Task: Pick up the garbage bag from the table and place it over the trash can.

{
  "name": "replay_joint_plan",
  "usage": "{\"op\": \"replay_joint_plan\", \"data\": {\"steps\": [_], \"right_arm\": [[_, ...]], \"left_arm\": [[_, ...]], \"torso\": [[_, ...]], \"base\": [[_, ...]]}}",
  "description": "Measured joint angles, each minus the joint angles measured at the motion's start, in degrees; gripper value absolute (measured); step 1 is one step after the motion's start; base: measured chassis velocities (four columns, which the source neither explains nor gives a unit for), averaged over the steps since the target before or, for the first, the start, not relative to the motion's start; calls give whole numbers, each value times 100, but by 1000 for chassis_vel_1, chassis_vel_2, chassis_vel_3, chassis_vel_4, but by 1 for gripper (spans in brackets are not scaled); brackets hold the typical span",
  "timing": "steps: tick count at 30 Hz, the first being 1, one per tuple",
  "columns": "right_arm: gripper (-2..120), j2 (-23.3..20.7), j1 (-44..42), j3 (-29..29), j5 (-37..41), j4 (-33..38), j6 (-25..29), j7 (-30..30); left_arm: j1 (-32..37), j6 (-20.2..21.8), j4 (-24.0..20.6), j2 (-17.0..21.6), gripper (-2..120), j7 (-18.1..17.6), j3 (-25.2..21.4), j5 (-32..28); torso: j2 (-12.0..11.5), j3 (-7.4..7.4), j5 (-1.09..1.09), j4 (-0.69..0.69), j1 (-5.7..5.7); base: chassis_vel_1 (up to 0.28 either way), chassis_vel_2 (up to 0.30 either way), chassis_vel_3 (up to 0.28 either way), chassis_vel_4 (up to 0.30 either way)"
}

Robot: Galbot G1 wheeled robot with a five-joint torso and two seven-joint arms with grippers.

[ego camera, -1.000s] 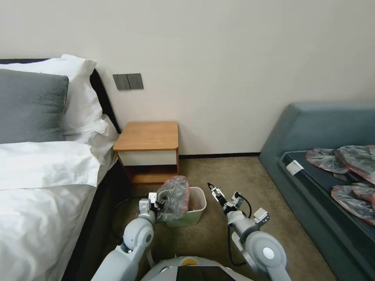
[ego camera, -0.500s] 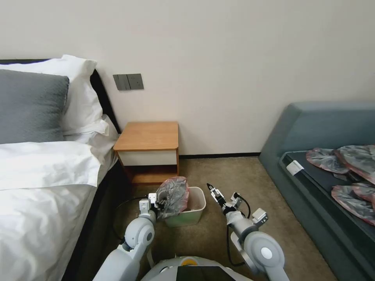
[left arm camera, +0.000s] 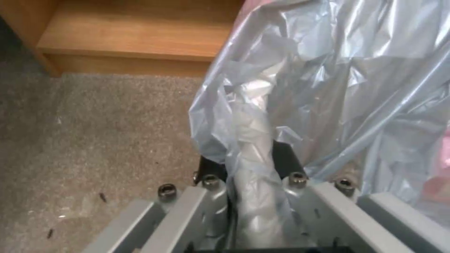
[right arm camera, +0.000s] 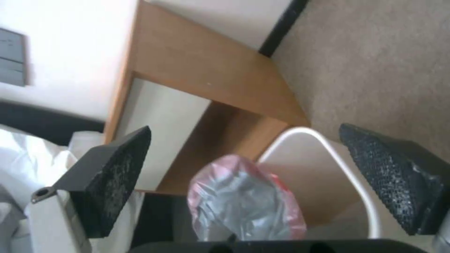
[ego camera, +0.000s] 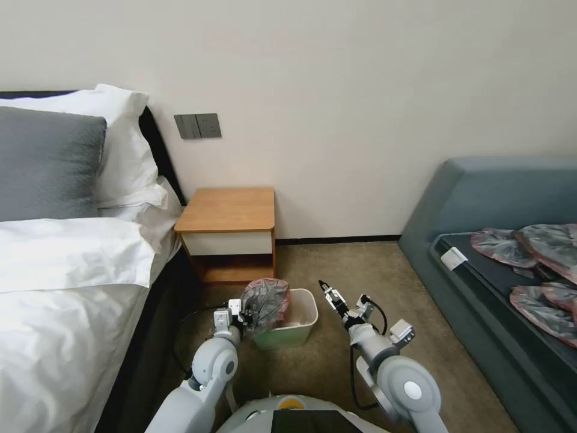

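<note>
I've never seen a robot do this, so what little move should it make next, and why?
Probably the open right gripper should reach over to the garbage bag. The left gripper holds it bunched at one side of the trash can, whose opening is mostly uncovered.

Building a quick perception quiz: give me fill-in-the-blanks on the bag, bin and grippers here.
1. The left gripper is shut on the ____.
2. The right gripper, beside the trash can, has its fingers ____.
3. The garbage bag hangs over the trash can's ____ side.
4. The trash can stands on the ____.

Answers: garbage bag; open; left; carpet
</note>
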Motion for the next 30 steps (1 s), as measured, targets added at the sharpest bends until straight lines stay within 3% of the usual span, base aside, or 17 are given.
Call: {"op": "replay_joint_plan", "data": {"steps": [9,14,18,30], "right_arm": [[100,-122,92,-115,-170,440,-268,-213],[100,-249,157,-386,-944,441,-544,-632],[100,-253,185,-651,-1330,421,-615,-901],[100,-86,422,-1205,-1730,123,-639,-902]], "left_arm": [[219,-1473,-193,-12,5,639,-82,365],[364,-2093,-296,18,4,1119,-176,743],[474,-2301,-412,19,4,1265,-196,861],[664,-2517,-637,-4,4,1454,-265,1115]], "torso": [[0,0,4,2,0],[0,0,4,2,0],[-1,0,4,2,0],[0,-1,4,2,0]], "base": [[0,0,0,0],[0,0,0,0],[0,0,0,0],[0,0,0,0]]}}
